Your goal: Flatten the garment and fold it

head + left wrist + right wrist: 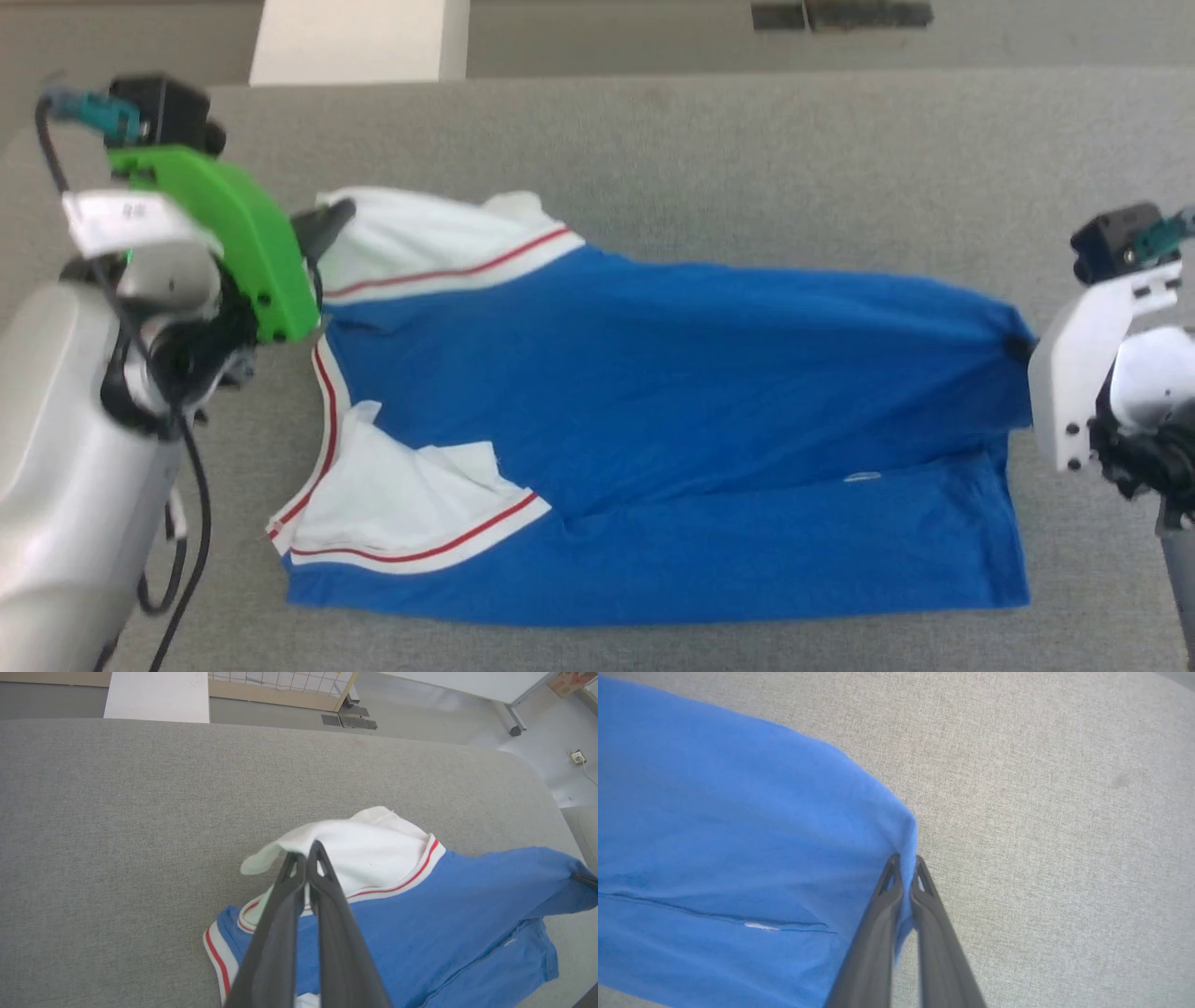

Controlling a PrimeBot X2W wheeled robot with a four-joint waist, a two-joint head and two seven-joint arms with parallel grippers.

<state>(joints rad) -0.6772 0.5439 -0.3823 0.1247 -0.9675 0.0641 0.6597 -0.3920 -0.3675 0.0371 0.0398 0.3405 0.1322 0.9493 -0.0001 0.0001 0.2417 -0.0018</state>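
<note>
**No legible text: two blurred candidates only**

Op, you've got nothing readable at this moment. Closest you'll get:

- White label (119, 217) hanging at the wrist end of the left arm (56, 420), head view. It has dark smudges, prob. print, but it's too blurred to make out a single char.
- Small white tag (861, 477) on a seam of the garment (700, 373), low on the blue part toward its right end. In the right wrist view you see it as a pale sliver along the seam, w/ no letters or nos. discernible.

The grey worktop (747, 140) gives you no markings to read. No brand, no. or sign can be read.
</note>
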